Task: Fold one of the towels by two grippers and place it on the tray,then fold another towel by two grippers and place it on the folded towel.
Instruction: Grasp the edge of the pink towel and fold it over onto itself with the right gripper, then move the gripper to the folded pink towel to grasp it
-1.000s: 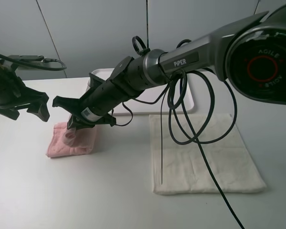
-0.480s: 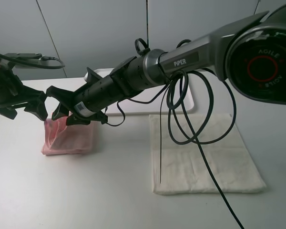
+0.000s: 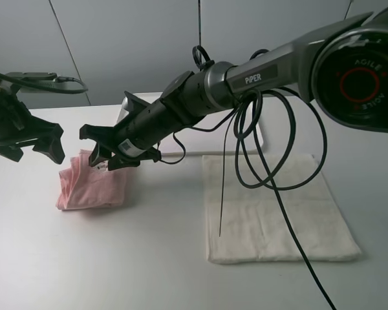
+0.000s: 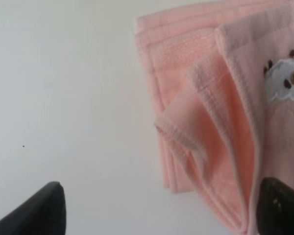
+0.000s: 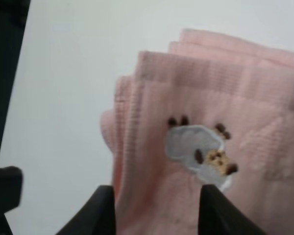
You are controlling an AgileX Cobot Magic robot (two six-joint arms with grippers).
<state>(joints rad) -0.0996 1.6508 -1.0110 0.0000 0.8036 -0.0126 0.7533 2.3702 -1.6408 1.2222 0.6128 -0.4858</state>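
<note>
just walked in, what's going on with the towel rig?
Both arms are at the pink towel, which lies folded and slightly rumpled on the left of the table. The right gripper, reaching across the middle, hovers open over it. The left gripper is open at its left edge. Neither grips it. No towel shows on the tray behind, and the white towel lies flat and unfolded on the right.
</note>
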